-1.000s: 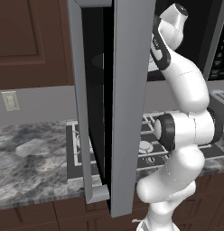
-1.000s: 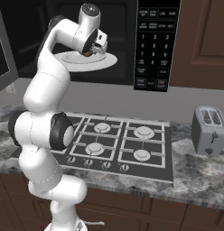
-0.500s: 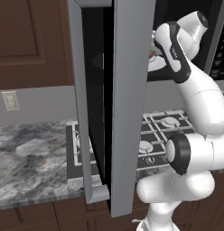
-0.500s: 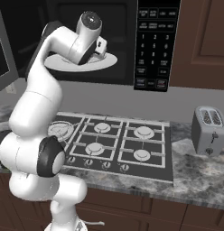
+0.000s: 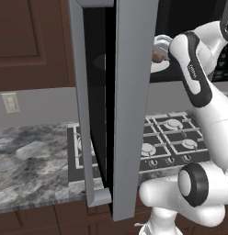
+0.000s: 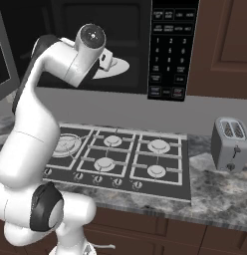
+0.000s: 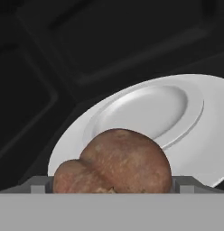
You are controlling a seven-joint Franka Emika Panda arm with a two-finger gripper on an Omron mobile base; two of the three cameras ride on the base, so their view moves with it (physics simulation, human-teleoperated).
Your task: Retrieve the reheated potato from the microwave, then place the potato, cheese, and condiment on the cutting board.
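Potato (image 7: 114,162): lifted off white plate (image 7: 186,131), gripped between my closed fingers (image 7: 38,186). Risk: round lump rolls or plate slides if I close off-centre.

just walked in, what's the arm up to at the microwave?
The microwave door hangs wide open and the arm is drawing back out of the cavity with the potato. In the hand view the potato is held up off a white plate, right at the gripper, whose jaws are closed on it, so it is grasped. A silver toaster stands on the counter right of the stove.
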